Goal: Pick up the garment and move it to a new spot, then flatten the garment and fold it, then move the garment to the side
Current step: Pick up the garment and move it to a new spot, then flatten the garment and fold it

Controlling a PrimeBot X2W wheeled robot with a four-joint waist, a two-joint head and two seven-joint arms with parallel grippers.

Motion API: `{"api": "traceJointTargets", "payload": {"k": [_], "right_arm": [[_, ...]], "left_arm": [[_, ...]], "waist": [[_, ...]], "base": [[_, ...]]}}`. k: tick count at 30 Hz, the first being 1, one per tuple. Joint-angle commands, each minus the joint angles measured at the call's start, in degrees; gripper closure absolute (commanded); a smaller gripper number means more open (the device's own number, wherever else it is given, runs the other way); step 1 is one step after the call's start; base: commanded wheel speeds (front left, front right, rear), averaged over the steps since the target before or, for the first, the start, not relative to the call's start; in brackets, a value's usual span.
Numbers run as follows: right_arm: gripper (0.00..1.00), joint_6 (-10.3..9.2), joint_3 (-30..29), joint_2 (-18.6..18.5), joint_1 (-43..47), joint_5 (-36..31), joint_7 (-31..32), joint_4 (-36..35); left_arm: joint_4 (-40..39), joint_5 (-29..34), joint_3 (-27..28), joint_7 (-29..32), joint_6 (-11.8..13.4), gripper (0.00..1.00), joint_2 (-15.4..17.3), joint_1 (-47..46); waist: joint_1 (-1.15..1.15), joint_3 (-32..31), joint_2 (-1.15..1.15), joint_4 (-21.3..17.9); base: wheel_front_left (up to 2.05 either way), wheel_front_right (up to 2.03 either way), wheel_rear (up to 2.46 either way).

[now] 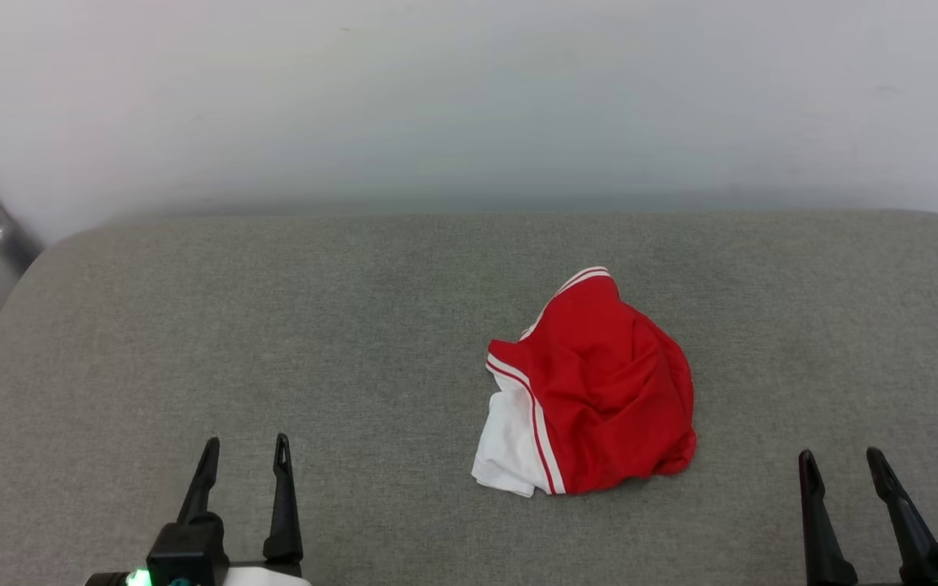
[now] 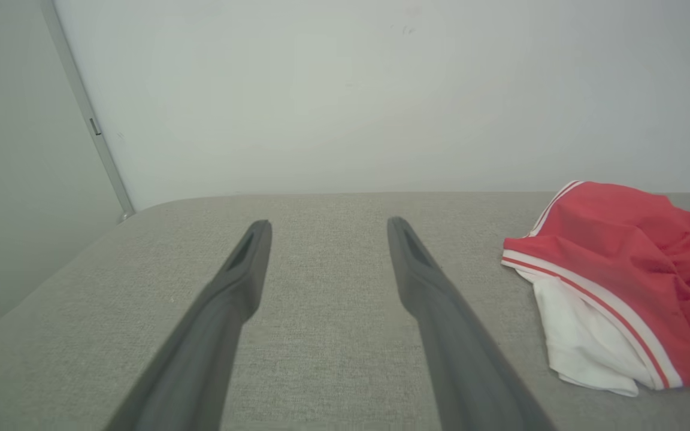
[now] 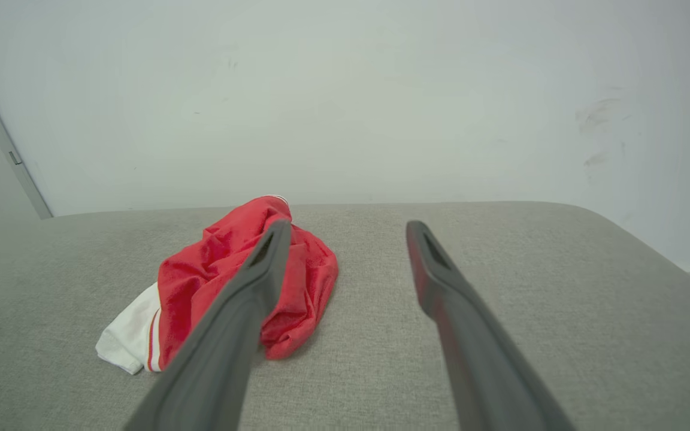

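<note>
Red thin fabric, white sleeve: the garment (image 1: 599, 391), one, crumpled in a heap right of centre on the grey bench (image 1: 273, 325), around mid-depth. Two grippers, left gripper (image 1: 246, 442) and right gripper (image 1: 840, 454), near the front edge, spread wide, empty. Risk: pinching a single loose layer, so the heap may slip or drag.

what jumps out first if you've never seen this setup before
The crumpled red T-shirt grabs the eye: a bright heap right of centre on the grey fabric surface, with a white sleeve poking out at its near left edge. Next come the dark fingers of the left gripper and the right gripper at the lower corners of the head view, both open, empty and apart from the shirt.
</note>
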Motion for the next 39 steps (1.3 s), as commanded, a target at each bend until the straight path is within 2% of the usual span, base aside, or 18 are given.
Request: {"api": "traceJointTargets", "payload": {"k": [1,7,20,30,39], "right_arm": [[0.00,-0.04,0.0,0.1,0.6,0.3,-0.1,0.1],[0.00,-0.04,0.3,0.1,1.7,1.3,-0.1,0.4],[0.00,-0.04,0.6,0.1,3.3,2.4,-0.1,0.2],[0.00,-0.04,1.1,0.1,3.3,2.6,-0.1,0.3],[0.00,-0.04,1.3,0.1,3.4,3.0,-0.1,0.2]], "left_arm": [[0.2,0.9,0.7,-0.1,-0.9,0.00,-0.6,1.0],[0.7,3.8,3.0,-0.1,-4.2,0.00,-3.3,3.1],[1.0,6.8,6.4,-0.1,-8.4,0.00,-6.4,5.0],[0.9,9.1,7.7,-0.1,-9.8,0.00,-7.3,5.2],[0.9,10.0,8.4,-0.1,-10.1,0.00,-7.6,5.5]], "waist": [[0.00,-0.4,0.00,0.2],[0.00,-1.2,0.00,0.5],[0.00,-1.8,0.00,1.2],[0.00,-1.9,0.00,1.5],[0.00,-2.1,0.00,1.5]], "base": [[0.00,0.00,0.00],[0.00,0.00,0.00],[0.00,0.00,0.00],[0.00,0.00,0.00],[0.00,0.00,0.00]]}}
